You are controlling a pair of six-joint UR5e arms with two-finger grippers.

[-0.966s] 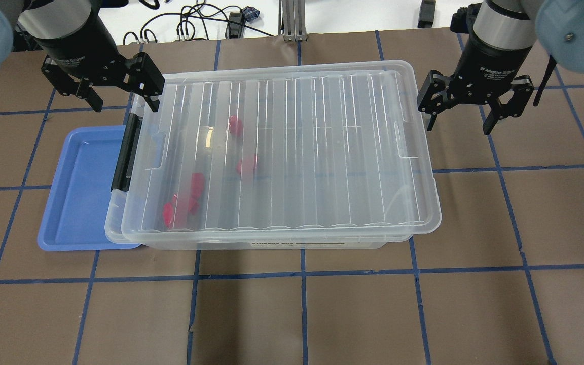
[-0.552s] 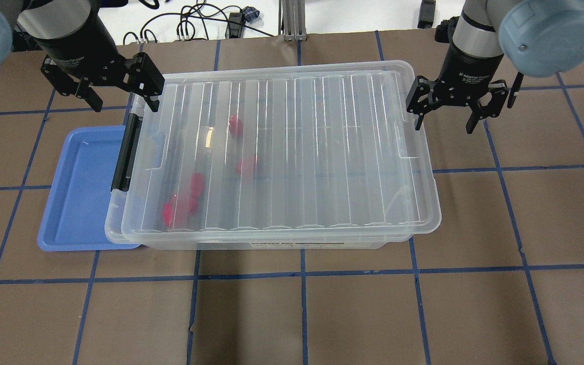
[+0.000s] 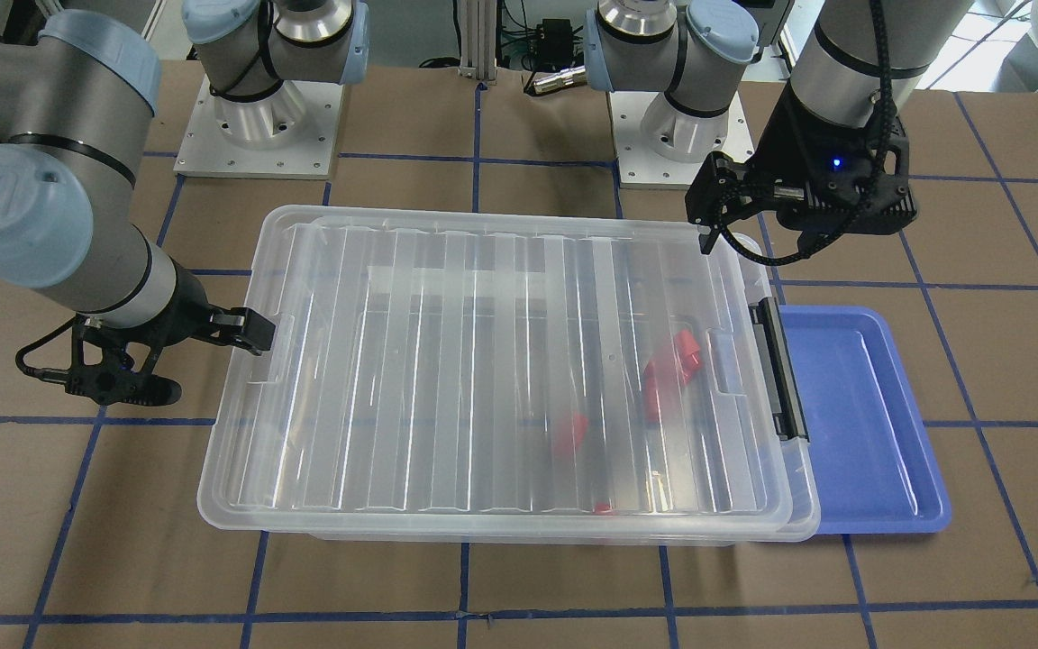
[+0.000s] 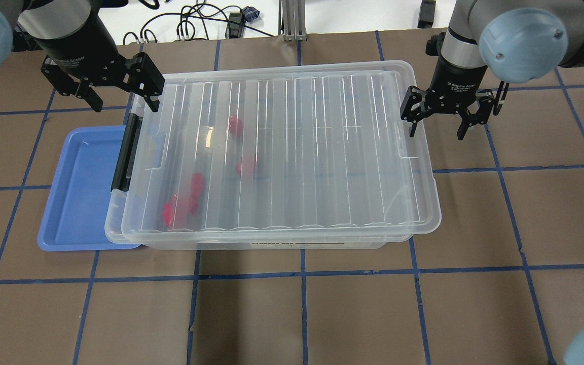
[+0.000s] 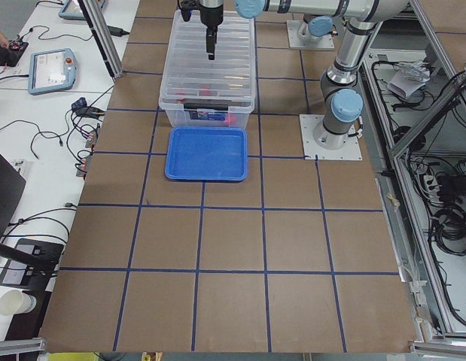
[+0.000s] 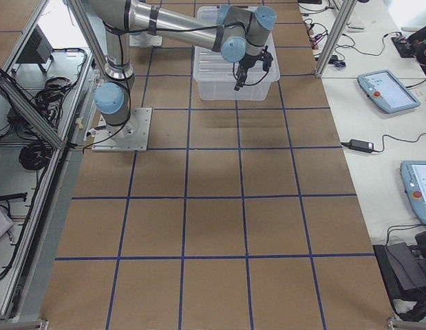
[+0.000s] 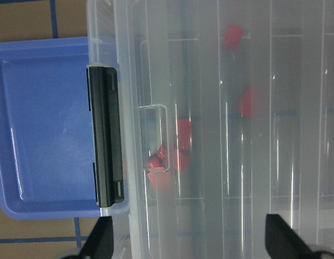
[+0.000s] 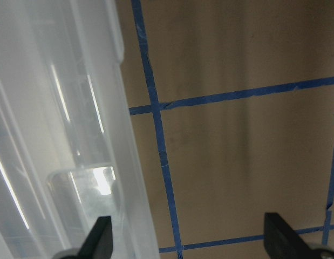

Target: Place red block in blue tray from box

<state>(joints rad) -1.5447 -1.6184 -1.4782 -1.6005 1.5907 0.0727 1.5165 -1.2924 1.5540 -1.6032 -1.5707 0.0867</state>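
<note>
The box (image 4: pixel 282 152) is a clear bin with its ribbed lid on and a black latch handle (image 4: pixel 123 152) at its left end. Several red blocks (image 4: pixel 185 200) lie inside, seen blurred through the lid; they also show in the left wrist view (image 7: pixel 177 145). The blue tray (image 4: pixel 76 187) lies at the box's left end, partly under it, with nothing in it. My left gripper (image 4: pixel 124 104) is open above the box's far left corner. My right gripper (image 4: pixel 435 133) is open and empty, straddling the rim of the box's right end (image 8: pixel 59 135).
Brown paper with a blue tape grid (image 4: pixel 302 274) covers the table. Cables (image 4: pixel 195 25) and an aluminium post (image 4: pixel 292 20) are behind the far edge. The arm bases (image 3: pixel 258 117) stand behind the box in the front-facing view.
My right gripper has moved left and down to the box's right end, still open. My left gripper, the box and the tray have not moved.
</note>
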